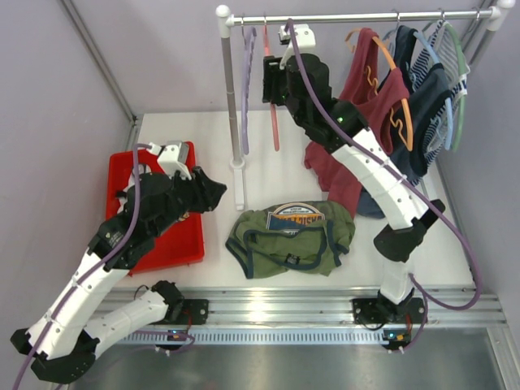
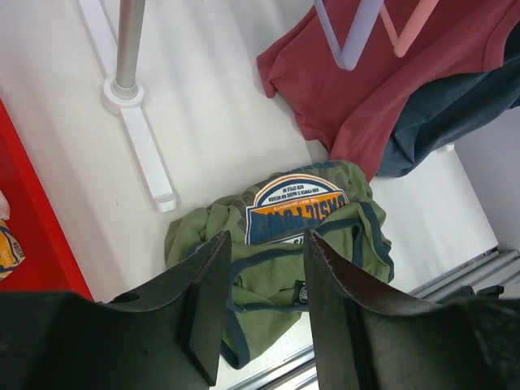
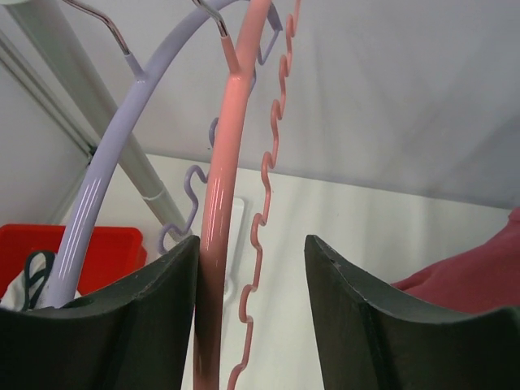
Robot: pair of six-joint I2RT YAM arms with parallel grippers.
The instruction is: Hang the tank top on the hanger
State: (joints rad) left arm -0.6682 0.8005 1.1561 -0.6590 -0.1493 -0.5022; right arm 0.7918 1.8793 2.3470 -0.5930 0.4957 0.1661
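Broadly, a white worktop [image 1: 268, 175] is seen, w/ a clothes rack [image 1: 349, 16] standing on it. The rack's upright post [image 1: 231, 97] is taken as ref. for all places.

A red tray [image 1: 183, 244] is laid left of the post, towards the arm bases. Right of the post, a dark red tank top [image 1: 372, 96] is hung from the rail, its hem draped onto the worktop. Other garments are hung further right.

A green tank top [image 1: 292, 240] is found crumpled on the worktop, just right of the post's foot and nearer the bases, w/ chest print up and navy trim showing. It is touched by neither tool.

A lilac hanger [image 1: 246, 89] is hung just right of the post. The hanger [image 1: 273, 122], salmon-pink, is hung beside it, on the side away from the post.

The R tool [image 3: 252, 244] is raised to the rail right of the post. Its jaws are held apart, w/ the hanger's wavy bar passing btwn them. The hanger's smooth arm is seen right at the inner face of one finger, and the other finger stands clear.

The L tool [image 2: 268, 244] is held left of the post's foot, by the tray's edge. Its jaws are apart w/ nothing btwn them, and the green tank top is seen beyond the fingertips.
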